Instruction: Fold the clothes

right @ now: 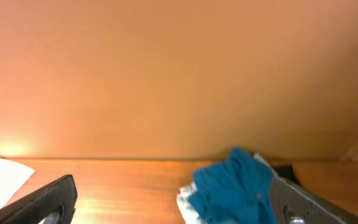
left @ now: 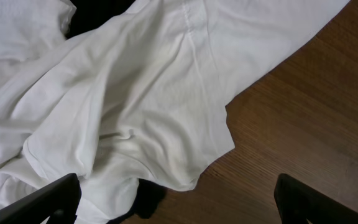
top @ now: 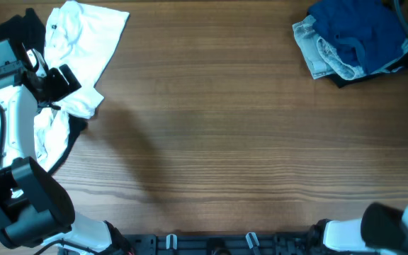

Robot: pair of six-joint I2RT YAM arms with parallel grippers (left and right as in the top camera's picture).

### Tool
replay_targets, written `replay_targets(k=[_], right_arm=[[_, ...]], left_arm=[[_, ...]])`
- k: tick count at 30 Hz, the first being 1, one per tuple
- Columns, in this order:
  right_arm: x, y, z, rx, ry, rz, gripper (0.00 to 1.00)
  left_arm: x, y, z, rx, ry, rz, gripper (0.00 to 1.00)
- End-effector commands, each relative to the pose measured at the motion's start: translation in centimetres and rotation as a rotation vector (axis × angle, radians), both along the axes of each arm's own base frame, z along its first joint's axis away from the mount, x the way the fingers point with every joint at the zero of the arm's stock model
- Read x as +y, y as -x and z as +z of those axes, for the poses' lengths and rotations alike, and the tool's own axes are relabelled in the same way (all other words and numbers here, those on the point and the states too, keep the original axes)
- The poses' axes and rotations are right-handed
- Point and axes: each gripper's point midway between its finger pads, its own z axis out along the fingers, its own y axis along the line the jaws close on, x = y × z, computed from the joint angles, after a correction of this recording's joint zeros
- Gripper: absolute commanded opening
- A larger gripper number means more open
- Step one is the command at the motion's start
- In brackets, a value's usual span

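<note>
Left gripper spread over white T-shirt; right gripper spread; blue garment bunched atop jeans, long axis unclear.

Robot lab workstation: wood-grain table, left arm and right arm mounted along black rail at edge.

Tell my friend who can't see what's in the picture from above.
A deep-blue garment lies bunched on pale jeans at the far right corner of the wooden table. At the far left, the open left gripper hangs over crumpled white shirts.
</note>
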Motion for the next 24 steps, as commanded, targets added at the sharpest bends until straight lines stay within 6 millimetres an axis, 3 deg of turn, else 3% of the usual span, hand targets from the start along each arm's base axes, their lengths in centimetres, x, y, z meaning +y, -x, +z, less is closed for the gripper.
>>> replay_targets(k=[1,5,9,11,16,19,20,22,24], right_arm=[[0.7,0.8,0.4,-0.003,-0.035,0.017,1.00],[0.6,0.7,0.2,0.004,-0.032,0.013,1.00],[1.0,1.4,-1.9,0.097,-0.060,0.012,1.00],[1.7,2.4,-0.8,0.069,-0.028,0.012,1.00],[7.0,6.1,6.4,-0.182,0.083,0.129,1.00],[9.2,6.3,7.4,-0.307,0.103,0.186,1.00],[9.9,5.9,6.8,-0.341,0.107,0.204,1.00],[11.2,5.0,3.6,-0.399,0.111,0.236,1.00],[12.1,5.6,-2.1,-0.363,0.103,0.239,1.00]], left_arm=[[0.0,0.1,-0.6,0.008,0.020,0.003,1.00],[0.0,0.1,-0.6,0.008,0.020,0.003,1.00],[0.0,0.1,-0.6,0.008,0.020,0.003,1.00],[0.0,0.1,-0.6,0.008,0.020,0.003,1.00],[0.0,0.1,-0.6,0.008,0.020,0.003,1.00],[0.0,0.1,-0.6,0.008,0.020,0.003,1.00],[0.0,0.1,-0.6,0.008,0.020,0.003,1.00],[0.0,0.1,-0.6,0.008,0.020,0.003,1.00],[0.0,0.1,-0.6,0.008,0.020,0.003,1.00]])
